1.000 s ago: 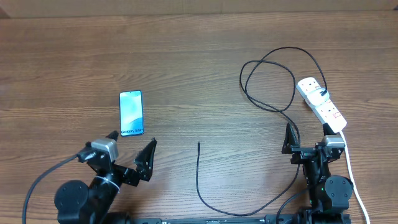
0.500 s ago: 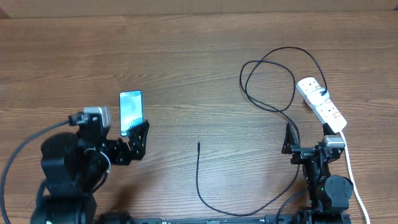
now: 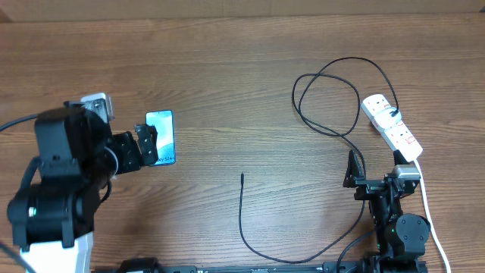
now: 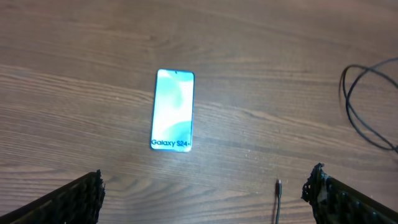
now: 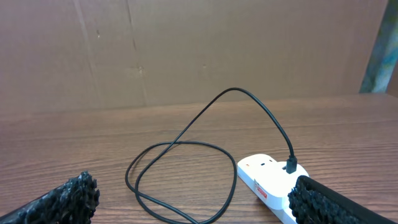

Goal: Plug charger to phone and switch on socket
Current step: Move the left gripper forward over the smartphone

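Wood-grain table [image 3: 227,53] fills the overhead view, and a brown cardboard wall [image 5: 186,50] stands behind it in the right wrist view. Nearest the robot, at about 5 o'clock on the table, the right pincer [image 5: 193,190] sits low above its base. Its fingers are spread apart with nothing between them. A thick white cord [image 3: 429,212] runs past it on its 3 o'clock side.

The charger [image 3: 241,216], a thin black cable, curves along the near edge. It rises to a loose connector tip near the middle of the table, bare on the wood and well apart from the phone [image 3: 162,129]. The rest of the cable passes the right pincer toward 1 o'clock, makes loose loops and ends plugged into the socket [image 3: 390,127]. The socket, a white strip with small red marks, lies slanted at about 2 o'clock.

At 9 o'clock the left pincer [image 4: 206,177] hangs at the phone's near left side, fingers wide apart and holding nothing. The phone lies flat, screen up, its long side running 6 to 12 o'clock. The "Galaxy S24+" lettering is at the end nearer the robot.
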